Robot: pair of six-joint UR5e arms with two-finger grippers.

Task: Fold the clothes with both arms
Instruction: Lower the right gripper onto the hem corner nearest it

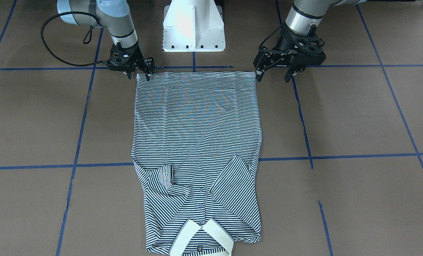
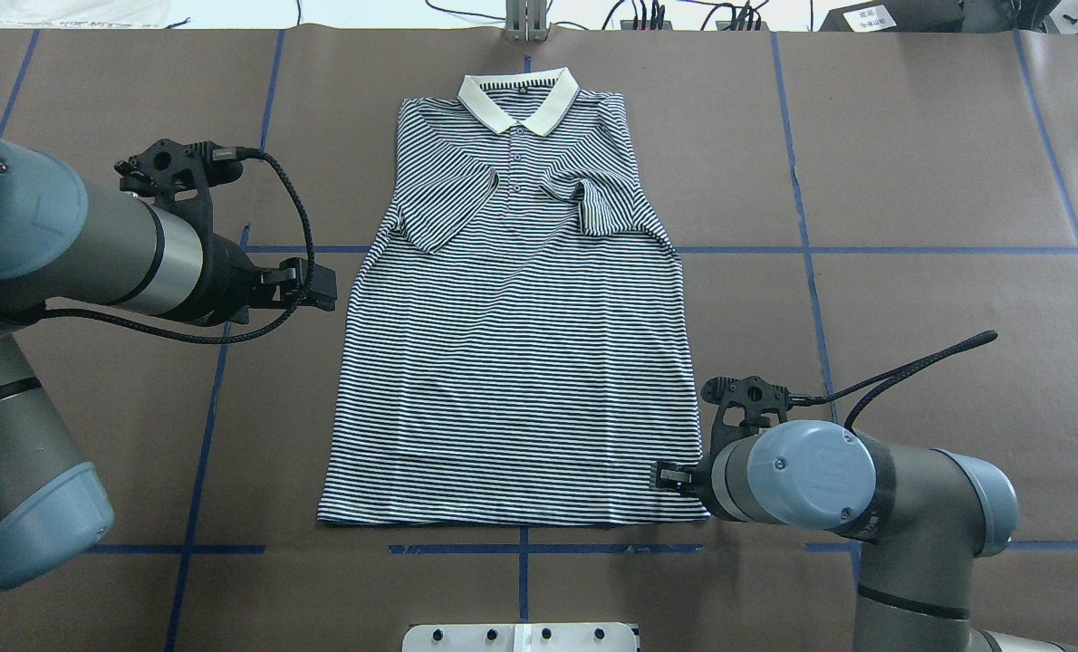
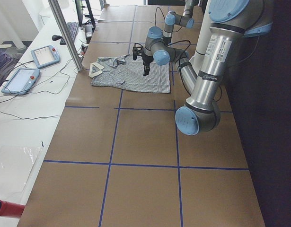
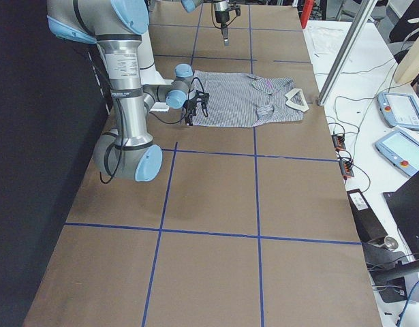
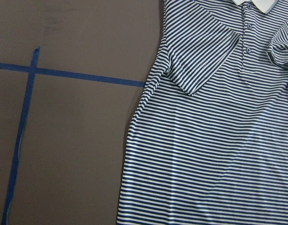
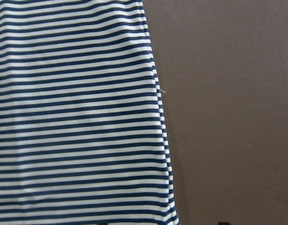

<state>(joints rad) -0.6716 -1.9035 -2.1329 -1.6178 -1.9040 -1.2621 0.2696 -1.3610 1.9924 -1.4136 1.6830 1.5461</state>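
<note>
Robotics laboratory — brown-papered table (image 3: 145, 189) gridded in blue tape (image 3: 112, 164), white pedestal base (image 1: 193, 32), teach pendants (image 3: 45, 56) lying on the side bench (image 3: 22, 137).

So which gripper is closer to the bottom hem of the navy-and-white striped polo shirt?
Right. The right gripper sits low at one corner of the hem; the left gripper hangs raised, beside the striped shirt.

brown table (image 2: 938, 145) with blue tape grid (image 2: 910, 250); white pedestal (image 1: 193, 26); metal post (image 3: 66, 34); keyboard (image 3: 72, 30); two pendants (image 3: 45, 56) on white bench (image 3: 22, 142).
</note>
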